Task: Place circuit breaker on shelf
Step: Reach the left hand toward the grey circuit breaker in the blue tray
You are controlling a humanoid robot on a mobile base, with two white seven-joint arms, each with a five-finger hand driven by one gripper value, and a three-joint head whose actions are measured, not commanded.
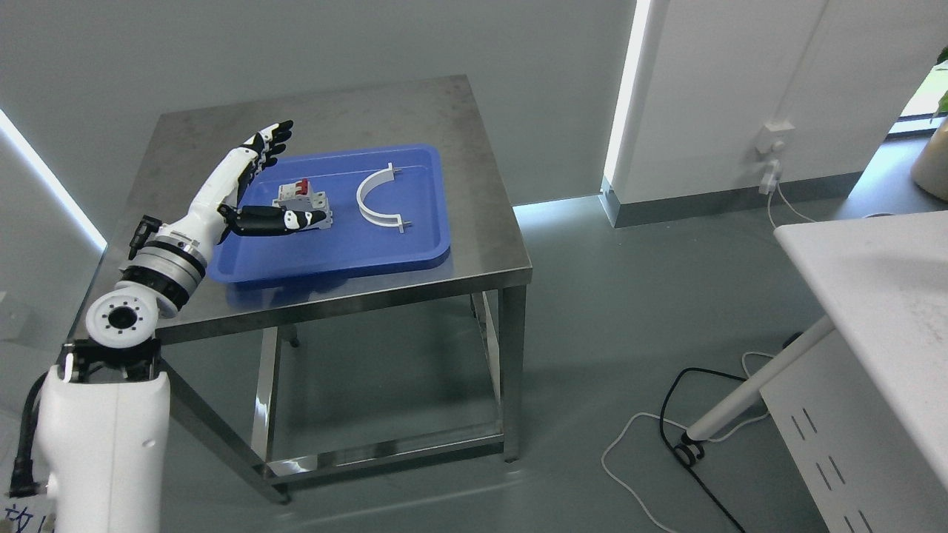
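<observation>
White forearm casing fills the lower left corner, and from it the left hand (255, 181) reaches over the tray's near-left edge, fingers spread and thumb stretched out, grasping nothing. Its thumb lies just in front of the breaker (302, 203), which stands in the blue tray (415, 255) on the steel bench (474, 222), near a white curved clip (376, 198). Closing from this angle could tip the breaker or push it along the smooth tray floor instead of pinching it. No shelf shows. The breaker is a small grey block with red switches on top.
</observation>
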